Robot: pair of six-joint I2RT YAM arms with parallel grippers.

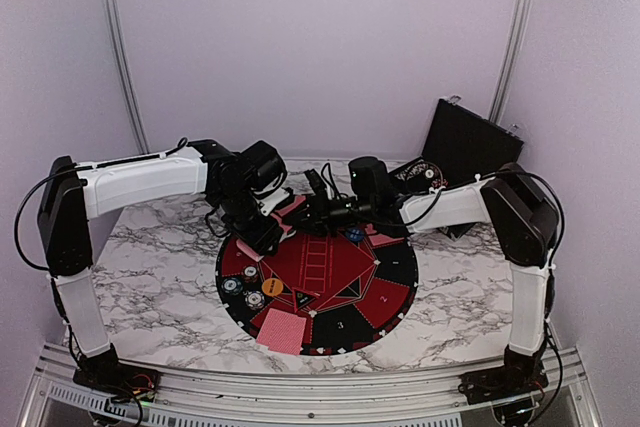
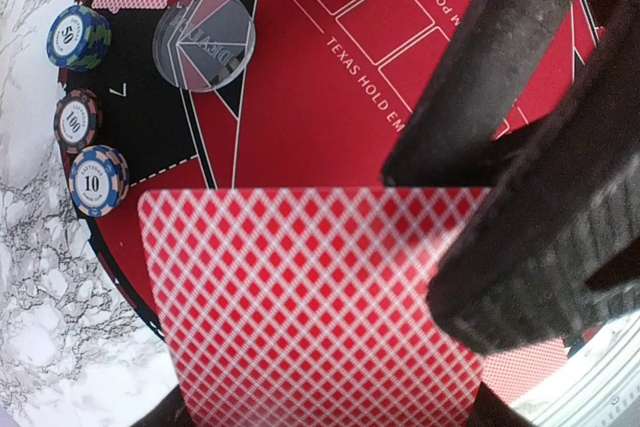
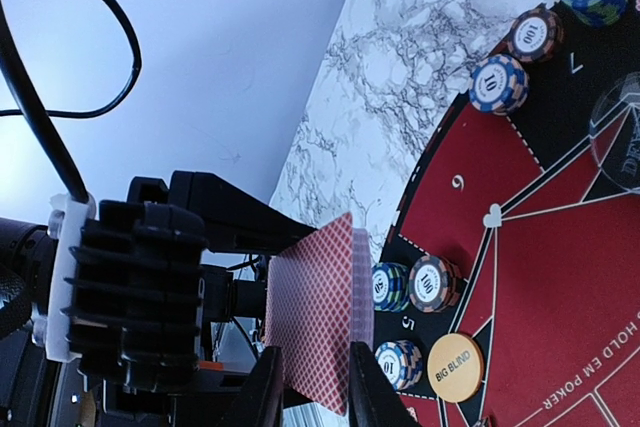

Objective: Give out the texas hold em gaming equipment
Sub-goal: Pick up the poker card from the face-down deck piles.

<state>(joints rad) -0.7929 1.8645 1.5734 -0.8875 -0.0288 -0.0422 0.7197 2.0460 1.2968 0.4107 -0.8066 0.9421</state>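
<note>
**Deck caught between both arms over the mat**

My left gripper (image 2: pixel 330 415) holds the card deck (image 2: pixel 300 297) by its sides, jaws set to its width, above the far left part of the red-and-black mat (image 1: pixel 395 277). My right gripper (image 3: pixel 318 392) has its jaws narrow on either side of the deck's edge; whether they press it I cannot tell. Three chip stacks (image 2: pixel 99 180) stand along the mat's left rim, with a clear disc (image 2: pixel 203 39) just beside them. The mat lies on the marble worktop (image 1: pixel 150 287).
</note>
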